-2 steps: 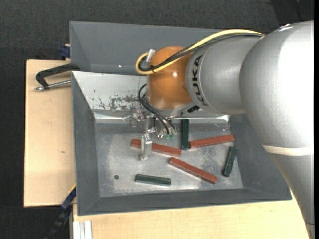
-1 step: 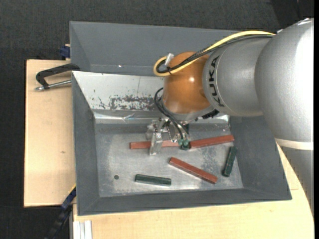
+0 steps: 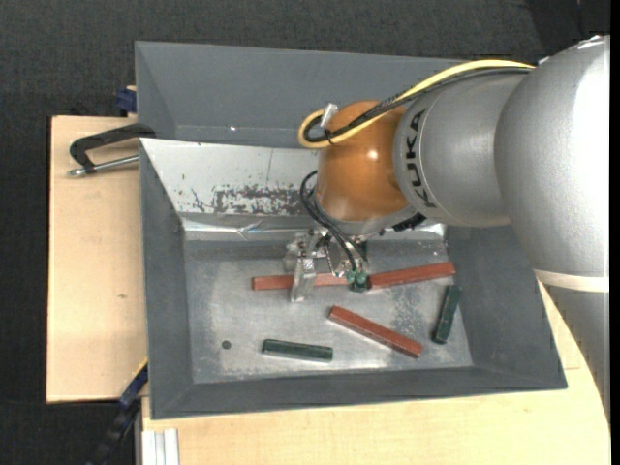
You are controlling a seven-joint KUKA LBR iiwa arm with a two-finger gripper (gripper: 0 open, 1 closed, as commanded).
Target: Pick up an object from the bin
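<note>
The grey KUKA arm (image 3: 542, 143) comes in from the right and takes up the upper right of the view, bending down into the grey metal bin (image 3: 160, 260). Its orange wrist cover (image 3: 358, 168) hangs over the back wall of the bin. Below the cover, the gripper (image 3: 327, 279) sits low, just above or on the bin floor near the middle. I cannot tell from this angle whether the claw is open or closed, and nothing can be seen held in it.

The thing directly under the claw is a red-brown stick (image 3: 412, 276). It lies flat across the middle of the floor with its long axis running left to right. One end shows to the left of the claw and another red-brown stick lies to the right, nearly end to end with it. The coming move turns on this: the claw is over the stick, so a grasp would have to close across the narrow width, front to back, not along the length.

A third red-brown stick (image 3: 375, 330) lies slanted just in front. A dark green stick (image 3: 446, 313) stands nearly front-to-back at the right, and another dark green stick (image 3: 296, 351) lies flat near the front wall. All three are apart from the claw
</note>
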